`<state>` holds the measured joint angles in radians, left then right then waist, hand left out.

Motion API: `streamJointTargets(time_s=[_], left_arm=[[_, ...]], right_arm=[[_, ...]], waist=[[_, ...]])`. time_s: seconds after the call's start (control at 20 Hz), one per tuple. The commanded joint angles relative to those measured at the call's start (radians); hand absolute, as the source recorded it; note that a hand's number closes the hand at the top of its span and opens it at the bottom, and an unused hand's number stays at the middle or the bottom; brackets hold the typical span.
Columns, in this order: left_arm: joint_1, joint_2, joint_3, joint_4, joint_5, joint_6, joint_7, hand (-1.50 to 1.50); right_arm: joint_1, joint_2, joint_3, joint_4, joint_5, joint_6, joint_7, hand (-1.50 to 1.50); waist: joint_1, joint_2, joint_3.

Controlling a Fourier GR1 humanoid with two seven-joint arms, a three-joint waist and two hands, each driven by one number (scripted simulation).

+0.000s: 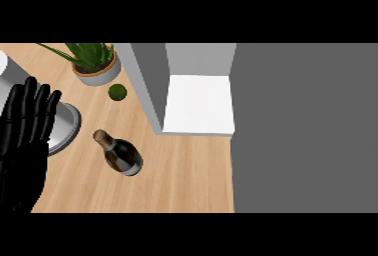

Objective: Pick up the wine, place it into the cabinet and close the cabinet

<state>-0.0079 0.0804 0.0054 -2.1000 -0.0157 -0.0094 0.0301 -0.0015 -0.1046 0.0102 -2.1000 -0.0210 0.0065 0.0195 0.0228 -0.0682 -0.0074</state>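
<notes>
A dark wine bottle [122, 154] stands on the wooden counter [177, 175], its gold-capped neck toward the upper left. The cabinet [196, 87] rises at the counter's back right, its grey door [144, 85] swung open and a white shelf [199, 104] showing inside. My left hand [26, 135] is at the view's left edge, fingers straight and pointing up, holding nothing, a short way left of the bottle. My right hand does not show.
A potted green plant [94, 62] stands at the back left, with a lime [117, 92] just in front of it. A paper towel roll on a round metal stand [63, 127] lies partly behind my left hand. The counter ends at a grey floor [306, 130] on the right.
</notes>
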Motion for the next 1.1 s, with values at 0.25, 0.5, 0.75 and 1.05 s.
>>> streamJointTargets(time_s=[0.25,0.5,0.75,1.05], left_arm=[[-0.163,-0.027,0.060,0.130,-0.231,0.201,-0.008,-1.50],[-0.187,-0.079,0.044,0.198,0.114,0.314,0.104,-1.50],[-0.259,-0.080,0.013,0.218,0.089,0.360,0.143,-1.50],[-0.256,-0.080,-0.077,0.238,0.067,0.439,0.135,-1.50]], right_arm=[[0.130,-0.021,-0.056,-0.181,-0.067,0.039,-0.007,-1.50],[0.174,-0.069,0.033,-0.129,-0.241,0.194,0.105,-1.50],[0.072,-0.055,0.044,-0.182,-0.236,0.128,0.261,-1.50],[0.102,-0.063,-0.004,-0.270,-0.260,0.153,0.305,-1.50]], waist=[[-0.041,0.067,0.008],[-0.039,0.069,0.007],[-0.024,0.068,0.007],[-0.025,0.068,0.007]])
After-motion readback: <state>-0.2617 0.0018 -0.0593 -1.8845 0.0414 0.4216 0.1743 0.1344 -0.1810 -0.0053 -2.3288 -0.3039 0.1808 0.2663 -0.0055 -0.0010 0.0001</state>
